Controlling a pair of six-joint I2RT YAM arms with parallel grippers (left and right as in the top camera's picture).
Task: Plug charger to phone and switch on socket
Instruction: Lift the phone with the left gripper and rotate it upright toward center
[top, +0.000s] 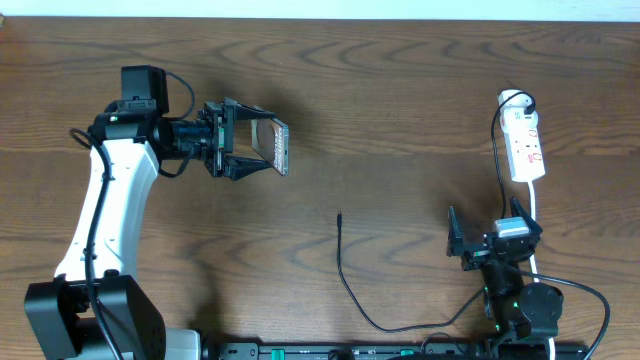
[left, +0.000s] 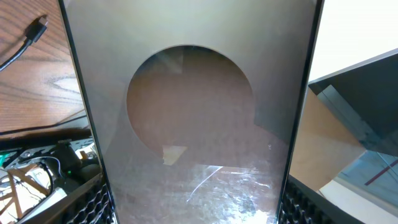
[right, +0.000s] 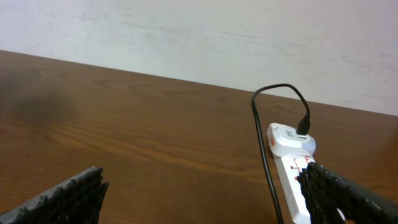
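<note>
We are seeing the phone (top: 277, 148) raised at about 10 o'clock above the table (top: 400, 80), gripped between the fingers of the left gripper (top: 262, 142), which is clenching on its long edges; from overhead it is showing nearly edge-on, and in the left wrist view its glossy face (left: 193, 124) is filling the picture. The charger (top: 341, 250) is lying loose on the table, its plug tip near the centre and pointing to 12 o'clock, well apart from the phone; the cable is curving away toward 5 o'clock. The socket (top: 526, 145) is lying at 2 o'clock, a black plug sitting in its 12 o'clock end. At 6 o'clock from it, the right gripper (top: 490, 222) is hanging released, grasping nothing.
</note>
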